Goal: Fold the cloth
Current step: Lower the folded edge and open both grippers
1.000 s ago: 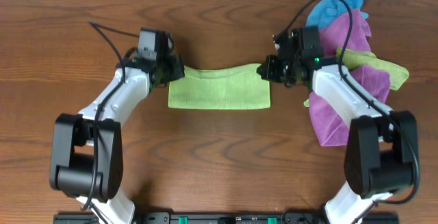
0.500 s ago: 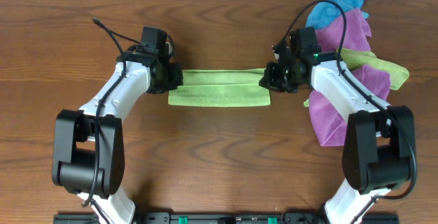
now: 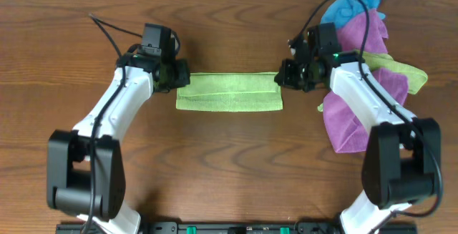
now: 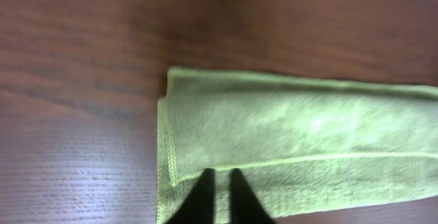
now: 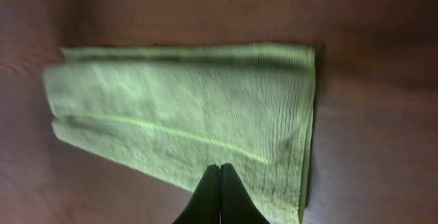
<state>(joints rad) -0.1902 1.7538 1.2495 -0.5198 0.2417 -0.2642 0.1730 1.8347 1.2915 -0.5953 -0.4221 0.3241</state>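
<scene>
The cloth is lime-green and lies flat on the wooden table as a long folded strip between my two arms. My left gripper hovers at its left end. In the left wrist view its fingertips stand a narrow gap apart over the cloth, just below the upper layer's hem, holding nothing. My right gripper hovers at the right end. In the right wrist view its fingertips are pressed together and empty above the cloth. No white tag shows.
A pile of other cloths lies at the right of the table, under and beside my right arm: purple cloths, a blue one at the back, and another lime-green one.
One second ago both grippers held the cloth's far edge raised. They brought it forward and down, making a narrower strip. Both grippers have since drawn back a little, and the cloth lies free.
</scene>
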